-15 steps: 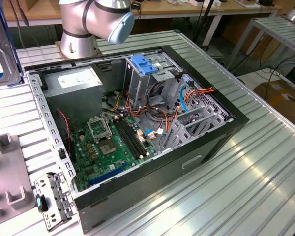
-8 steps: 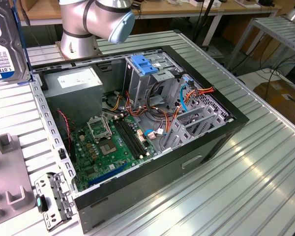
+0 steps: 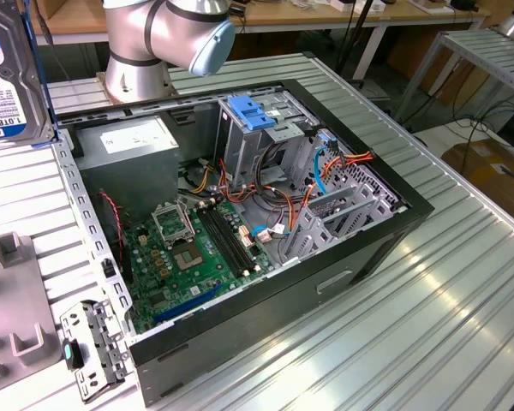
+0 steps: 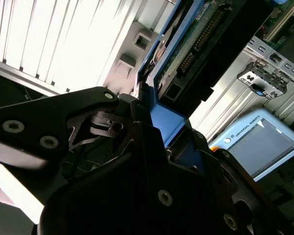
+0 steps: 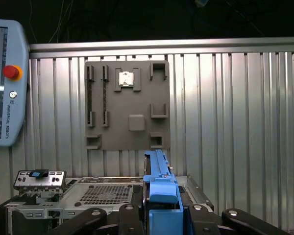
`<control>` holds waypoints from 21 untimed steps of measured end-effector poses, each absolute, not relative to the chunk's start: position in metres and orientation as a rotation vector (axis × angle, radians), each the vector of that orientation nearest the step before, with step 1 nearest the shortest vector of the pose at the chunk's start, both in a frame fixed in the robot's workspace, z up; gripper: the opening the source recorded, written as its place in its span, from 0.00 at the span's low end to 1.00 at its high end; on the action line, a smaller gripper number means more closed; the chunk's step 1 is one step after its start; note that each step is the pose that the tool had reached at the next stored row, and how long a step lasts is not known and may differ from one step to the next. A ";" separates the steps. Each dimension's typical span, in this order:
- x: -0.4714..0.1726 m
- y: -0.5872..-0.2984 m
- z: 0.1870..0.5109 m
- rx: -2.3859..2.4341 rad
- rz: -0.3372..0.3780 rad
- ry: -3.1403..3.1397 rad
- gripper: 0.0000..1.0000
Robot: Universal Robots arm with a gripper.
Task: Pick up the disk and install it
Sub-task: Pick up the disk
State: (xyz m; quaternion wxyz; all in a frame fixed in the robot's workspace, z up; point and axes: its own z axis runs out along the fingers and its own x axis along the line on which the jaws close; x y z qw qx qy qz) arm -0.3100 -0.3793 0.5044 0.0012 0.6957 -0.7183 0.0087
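A ribbed metal table (image 5: 235, 122) and grey fixture plate (image 5: 127, 105) lie beyond the fingers. The gripper (image 5: 162, 213) pinches the disk (image 4: 198, 49), blue rail (image 5: 162, 191) between them.

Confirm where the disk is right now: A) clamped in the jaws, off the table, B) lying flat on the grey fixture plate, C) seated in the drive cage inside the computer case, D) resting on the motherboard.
A: in the first wrist view the disk stands edge-on, its blue rail clamped between the jaws of the gripper; the exterior view shows it held up at that view's left edge.
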 end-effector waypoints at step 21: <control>-0.282 -0.379 0.504 2.184 0.027 -2.255 0.37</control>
